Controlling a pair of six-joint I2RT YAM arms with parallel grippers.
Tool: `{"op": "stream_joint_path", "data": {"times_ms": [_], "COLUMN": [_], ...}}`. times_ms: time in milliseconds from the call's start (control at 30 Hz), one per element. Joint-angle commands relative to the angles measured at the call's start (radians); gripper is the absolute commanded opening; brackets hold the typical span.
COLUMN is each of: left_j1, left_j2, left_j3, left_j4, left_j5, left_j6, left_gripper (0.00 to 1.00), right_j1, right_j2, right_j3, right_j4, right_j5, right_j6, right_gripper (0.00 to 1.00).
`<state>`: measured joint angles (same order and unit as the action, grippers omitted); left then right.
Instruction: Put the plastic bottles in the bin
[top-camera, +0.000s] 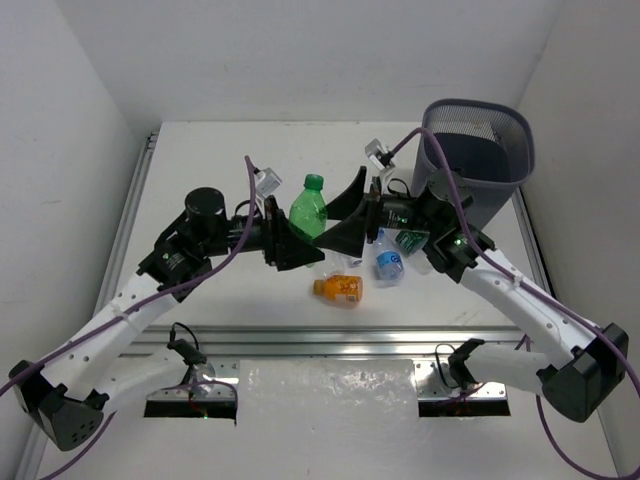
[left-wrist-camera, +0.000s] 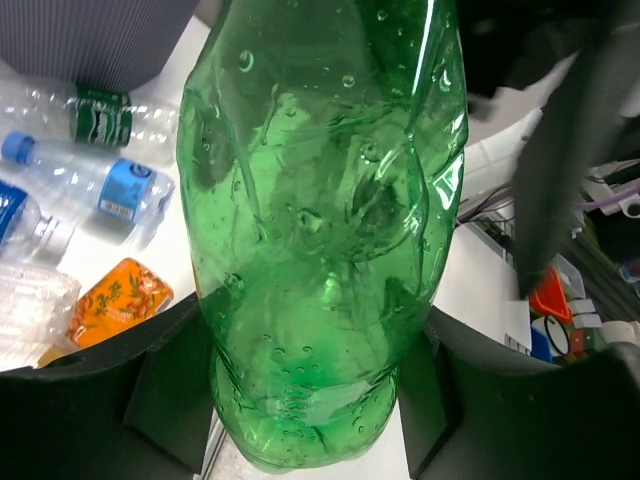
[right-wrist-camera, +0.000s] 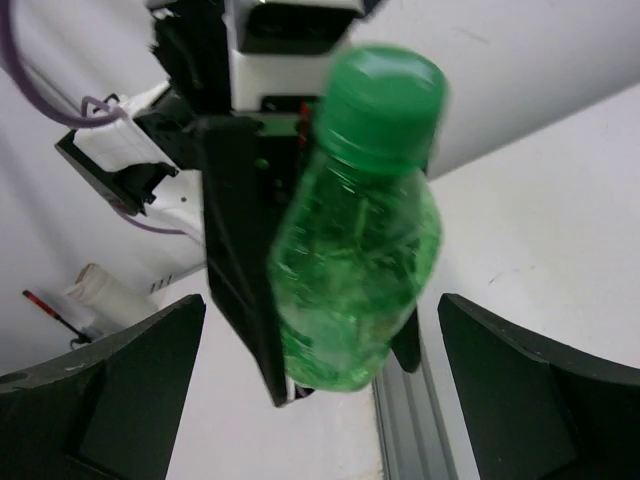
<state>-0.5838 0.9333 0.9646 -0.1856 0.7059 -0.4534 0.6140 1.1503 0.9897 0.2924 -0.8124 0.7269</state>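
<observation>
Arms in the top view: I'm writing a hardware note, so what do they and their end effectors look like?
Both the left arm and right arm have white links between chunky black joint housings, with a purple cable looping along each. The left end effector and right end effector are black, with broad wedge-shaped fingers.

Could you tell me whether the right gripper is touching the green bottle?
Apart. In the right wrist view the right gripper has its jaws wide open, a visible gap between each and the green bottle, held by the left gripper.
</observation>
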Motion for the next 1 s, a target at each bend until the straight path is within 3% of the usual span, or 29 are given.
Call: {"op": "stream_joint_path", "data": {"times_ms": [0, 133, 233, 267, 533, 567, 600, 633, 667, 800, 833, 967], "left_j1": [-0.005, -0.007, -0.007, -0.007, -0.007, -0.007, -0.005, -0.007, -0.007, -0.007, -0.007, -0.007], "left_j2": [-0.002, 0.004, -0.014, -0.025, 0.005, 0.007, 0.007, 0.009, 0.010, -0.001, -0.017, -0.099], "left_j3": [0.020, -0.013, -0.044, -0.049, -0.027, -0.026, -0.011, 0.000, 0.020, 0.094, 0.103, 0.057], "left_j4": [0.024, 0.106, 0.208, 0.233, 0.215, 0.206, 0.189, 0.102, 0.072, -0.200, -0.247, -0.374], "left_j5": [0.003, 0.107, 0.167, 0.176, 0.153, 0.132, 0.094, 0.043, -0.044, -0.343, -0.482, -0.657], "left_j6": [0.002, -0.024, -0.056, -0.062, -0.033, -0.025, -0.015, -0.004, 0.014, 0.059, 0.070, 0.090], "left_gripper": [0.00, 0.00, 0.08, 0.10, 0.23, 0.28, 0.50, 0.65, 0.99, 1.00, 1.00, 1.00], "right_j1": [0.004, 0.004, 0.004, 0.004, 0.006, 0.006, 0.006, 0.006, 0.004, -0.089, -0.117, -0.239], "right_j2": [-0.066, -0.031, 0.038, 0.052, 0.118, 0.118, 0.118, 0.109, 0.101, 0.049, 0.039, 0.037], "right_j3": [0.010, 0.062, 0.124, 0.144, 0.193, 0.204, 0.213, 0.228, 0.234, 0.375, 0.409, 0.524], "right_j4": [0.099, 0.053, 0.024, 0.019, -0.007, -0.021, -0.062, -0.090, -0.152, -0.447, -0.504, -0.669], "right_j5": [0.027, 0.050, 0.059, 0.056, 0.038, 0.035, 0.033, 0.063, 0.093, 0.422, 0.608, 1.017], "right_j6": [-0.012, -0.024, -0.024, -0.024, -0.003, -0.021, -0.035, -0.052, -0.093, -0.222, -0.237, -0.369], "right_gripper": [0.99, 0.96, 0.81, 0.71, 0.63, 0.38, 0.16, 0.00, 0.00, 0.00, 0.00, 0.00]}}
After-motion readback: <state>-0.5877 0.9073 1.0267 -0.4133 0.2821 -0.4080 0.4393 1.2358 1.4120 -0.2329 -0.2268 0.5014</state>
